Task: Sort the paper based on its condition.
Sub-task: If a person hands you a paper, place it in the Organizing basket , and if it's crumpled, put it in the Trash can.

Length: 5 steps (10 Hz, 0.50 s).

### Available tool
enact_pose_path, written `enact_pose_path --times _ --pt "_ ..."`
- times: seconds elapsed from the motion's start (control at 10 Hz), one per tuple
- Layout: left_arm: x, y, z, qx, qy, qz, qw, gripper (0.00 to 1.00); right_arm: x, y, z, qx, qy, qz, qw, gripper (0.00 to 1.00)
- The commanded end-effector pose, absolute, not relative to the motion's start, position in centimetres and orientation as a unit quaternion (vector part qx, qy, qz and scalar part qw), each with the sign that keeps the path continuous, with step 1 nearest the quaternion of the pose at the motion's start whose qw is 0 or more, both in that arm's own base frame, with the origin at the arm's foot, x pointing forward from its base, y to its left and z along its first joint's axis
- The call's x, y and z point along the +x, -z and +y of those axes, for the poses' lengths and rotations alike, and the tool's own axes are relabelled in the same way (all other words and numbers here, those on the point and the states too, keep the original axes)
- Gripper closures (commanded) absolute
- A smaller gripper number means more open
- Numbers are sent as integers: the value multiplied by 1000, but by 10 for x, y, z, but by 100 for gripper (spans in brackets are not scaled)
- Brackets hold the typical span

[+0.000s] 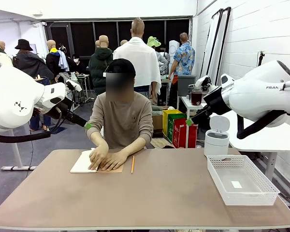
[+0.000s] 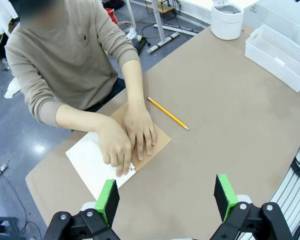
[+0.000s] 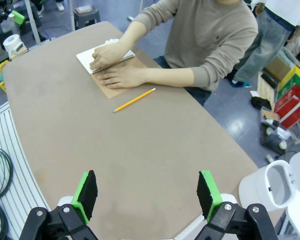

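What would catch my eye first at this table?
A person's hands press on an open notebook at the far side of the table, a yellow pencil beside it. The left gripper and right gripper hang open above the table; a white basket sits at its right edge.

Right gripper (image 3: 147, 192) spread wide, hands (image 3: 121, 77) pressing open notebook (image 3: 86, 56) (pencil (image 3: 134, 99) just beside)
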<state>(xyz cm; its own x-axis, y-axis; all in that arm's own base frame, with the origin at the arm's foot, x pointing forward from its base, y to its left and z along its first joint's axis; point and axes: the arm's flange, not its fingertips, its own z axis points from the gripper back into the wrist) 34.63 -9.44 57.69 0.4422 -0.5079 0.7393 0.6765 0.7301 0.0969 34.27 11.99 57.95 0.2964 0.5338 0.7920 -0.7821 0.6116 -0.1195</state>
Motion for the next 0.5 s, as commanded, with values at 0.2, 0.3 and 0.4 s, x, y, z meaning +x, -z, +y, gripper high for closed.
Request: enact_pose_path --times 0.2,0.3,0.4 --pt "345 -577 -94 -111 357 -393 840 0 343 -579 119 148 -416 -423 791 0" --pt "345 -577 -94 -111 357 -393 840 0 343 -579 119 148 -416 -423 791 0" --pt "345 -577 -94 -111 357 -393 840 0 343 -579 119 148 -416 -423 791 0"
